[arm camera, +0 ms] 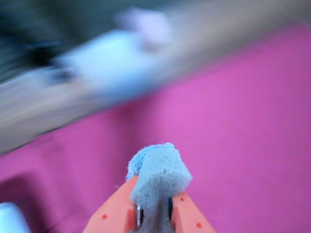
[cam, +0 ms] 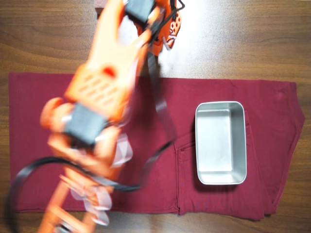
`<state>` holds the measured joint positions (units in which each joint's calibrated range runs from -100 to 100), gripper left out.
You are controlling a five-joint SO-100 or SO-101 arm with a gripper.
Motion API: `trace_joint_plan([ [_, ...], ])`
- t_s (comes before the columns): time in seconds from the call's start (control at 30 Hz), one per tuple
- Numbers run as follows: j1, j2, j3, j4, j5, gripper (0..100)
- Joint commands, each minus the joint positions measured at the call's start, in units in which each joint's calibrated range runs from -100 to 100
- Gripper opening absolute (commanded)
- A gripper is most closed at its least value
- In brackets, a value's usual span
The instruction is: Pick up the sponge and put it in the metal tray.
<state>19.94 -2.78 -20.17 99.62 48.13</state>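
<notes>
In the wrist view the sponge (arm camera: 160, 171), a small pale porous block, sits pinched between my orange fingers (arm camera: 112, 213). My gripper (arm camera: 154, 206) is shut on it and holds it above the pink cloth. In the overhead view the metal tray (cam: 244, 145) lies on the right part of the cloth, shiny and with nothing in it. My blurred orange arm (cam: 97, 92) reaches from the top edge down to the lower left, well left of the tray. It hides the sponge and the fingertips in that view.
A dark red cloth (cam: 277, 121) covers most of the wooden table (cam: 43, 34). A black cable (cam: 163, 116) hangs from the arm across the cloth. In the wrist view a blurred pale object (arm camera: 112, 63) lies on the wood beyond the cloth.
</notes>
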Motion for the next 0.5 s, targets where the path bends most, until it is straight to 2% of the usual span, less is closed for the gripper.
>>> trace_joint_plan([
  [0.0, -16.9, -7.2, -1.4, 0.4, -2.2, 0],
  [0.17, -42.4, -7.0, 1.4, 0.4, -6.8, 0],
  [0.23, -50.3, -10.4, 9.0, 0.4, -7.9, 0],
  [0.3, -54.6, -14.7, 18.3, 0.4, -8.7, 0],
  [0.47, -58.4, -18.3, 27.7, 0.4, -9.6, 0],
])
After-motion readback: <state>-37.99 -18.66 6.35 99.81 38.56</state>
